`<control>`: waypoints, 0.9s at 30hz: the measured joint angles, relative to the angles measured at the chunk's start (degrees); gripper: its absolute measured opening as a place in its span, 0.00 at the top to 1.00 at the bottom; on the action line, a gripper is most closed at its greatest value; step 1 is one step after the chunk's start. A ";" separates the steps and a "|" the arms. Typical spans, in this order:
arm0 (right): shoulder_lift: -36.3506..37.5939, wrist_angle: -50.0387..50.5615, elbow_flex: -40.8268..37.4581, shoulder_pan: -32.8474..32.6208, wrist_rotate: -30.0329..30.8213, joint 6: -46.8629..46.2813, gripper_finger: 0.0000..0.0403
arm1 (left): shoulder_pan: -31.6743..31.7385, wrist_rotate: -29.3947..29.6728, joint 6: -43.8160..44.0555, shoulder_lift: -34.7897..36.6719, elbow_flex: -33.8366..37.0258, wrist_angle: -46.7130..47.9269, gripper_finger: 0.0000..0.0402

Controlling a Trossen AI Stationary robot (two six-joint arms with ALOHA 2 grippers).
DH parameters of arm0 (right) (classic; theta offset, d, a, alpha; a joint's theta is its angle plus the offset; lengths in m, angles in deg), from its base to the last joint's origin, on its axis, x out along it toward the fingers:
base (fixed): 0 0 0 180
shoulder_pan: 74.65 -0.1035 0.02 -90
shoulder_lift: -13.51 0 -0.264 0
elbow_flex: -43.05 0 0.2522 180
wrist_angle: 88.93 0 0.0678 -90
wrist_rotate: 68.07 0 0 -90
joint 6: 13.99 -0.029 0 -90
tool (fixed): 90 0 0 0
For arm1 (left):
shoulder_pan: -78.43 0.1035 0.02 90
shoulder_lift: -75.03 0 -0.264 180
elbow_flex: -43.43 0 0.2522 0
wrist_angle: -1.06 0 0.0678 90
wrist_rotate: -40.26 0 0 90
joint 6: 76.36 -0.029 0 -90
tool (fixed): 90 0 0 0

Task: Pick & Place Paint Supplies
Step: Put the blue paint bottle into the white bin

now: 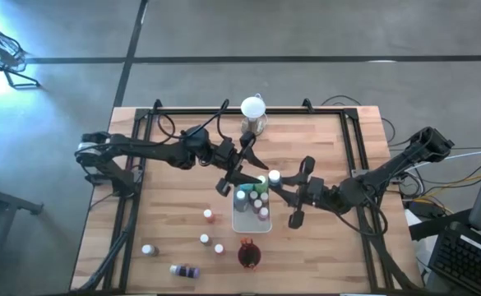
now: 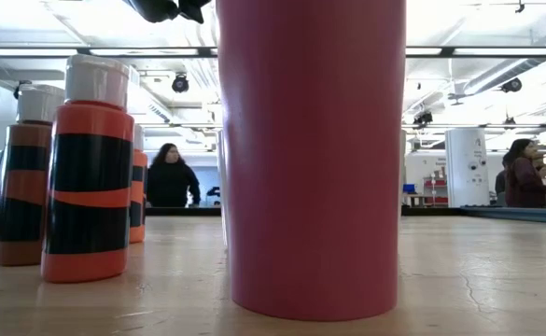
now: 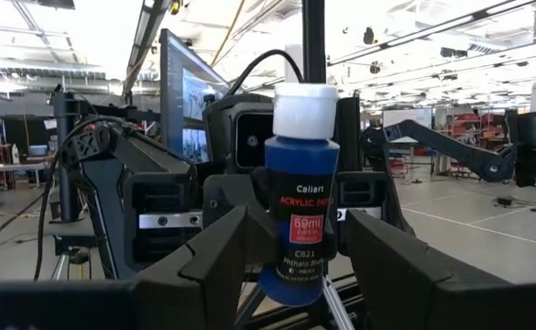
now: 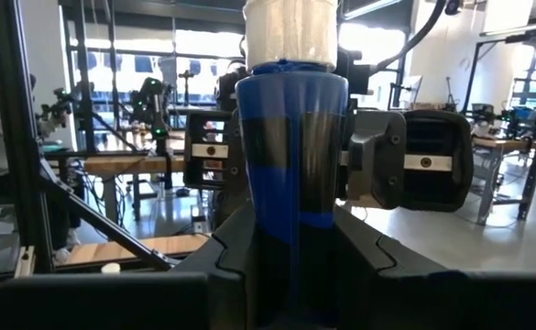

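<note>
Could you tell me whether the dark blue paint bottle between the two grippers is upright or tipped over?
Upright. The dark blue paint bottle stands vertical, its white cap on top, in both wrist views.

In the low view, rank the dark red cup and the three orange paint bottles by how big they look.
1. dark red cup, nearest the camera, so inflated.
2. front orange bottle.
3. left orange bottle, set farther back.
4. hidden orange bottle, only a sliver showing; unsure.

Overhead, tabletop, perhaps facing wrist cameras.
</note>
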 joint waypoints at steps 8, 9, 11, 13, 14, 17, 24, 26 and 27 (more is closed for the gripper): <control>0.00 -0.08 0.00 0.00 0.10 -0.22 0.79 | -0.07 -0.04 0.46 0.00 -0.32 -0.03 0.53; 0.00 -0.12 0.00 0.00 0.17 -0.20 0.79 | -0.09 -0.04 0.47 0.00 -0.31 -0.03 0.53; 0.00 -0.14 0.00 0.00 0.17 -0.06 0.79 | -0.09 -0.07 0.49 0.00 -0.28 0.03 0.53; 0.00 -0.16 0.00 0.00 0.17 0.16 0.81 | -0.09 -0.09 0.50 0.00 -0.25 0.43 0.53; 0.00 -0.19 0.00 -0.01 0.17 0.36 0.81 | -0.09 -0.09 0.50 0.00 -0.25 0.46 0.53; 0.00 -0.23 0.00 -0.02 0.17 0.61 0.81 | -0.09 -0.72 0.60 0.00 -0.25 0.68 0.53; 0.00 -0.34 0.00 -0.02 0.20 0.70 0.80 | -0.39 -1.31 0.92 0.00 -0.25 0.84 0.53; 0.00 -0.34 0.00 -0.02 0.20 0.81 0.81 | -0.56 -1.31 0.92 0.00 -0.25 0.85 0.53; 0.00 -0.34 0.00 -0.02 0.20 0.81 0.81 | -0.63 -1.31 0.92 0.00 -0.23 0.86 0.53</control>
